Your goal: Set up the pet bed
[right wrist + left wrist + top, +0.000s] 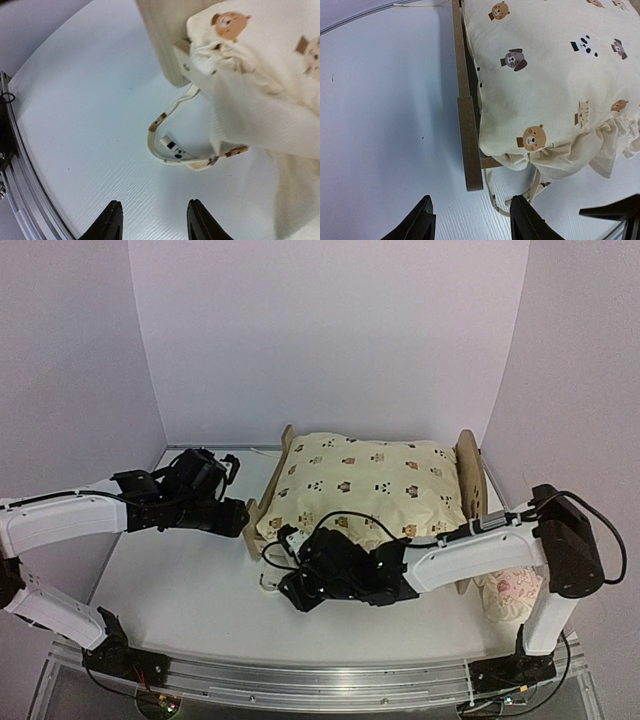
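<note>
**Pet bed with both arms at its footboard end.** The pet bed [468, 468] is shown at the middle rear of the white tabletop [180, 580]. Its long axis runs left to right in the top view, with the flat footboard on the left and the rounded headboard on the right. The light, smooth wood frame is almost wholly covered by a soft cream cushion [370, 480], which is printed with small animal faces and ruffled at its edge.

The left end effector [472, 221] is held just outside the footboard. Its jaws are parted to a medium width and nothing is held between them. The right end effector [152, 220] is placed at the bed's near long side, close to the same corner, and is likewise parted and empty. A thin fabric tie [170, 150] is seen looped loosely on the tabletop just ahead of it, hanging from the cushion's corner. This tie is judged to be nearer to the right arm. A small pink pillow [508, 590] lies beyond the headboard end, well apart from both.
</note>
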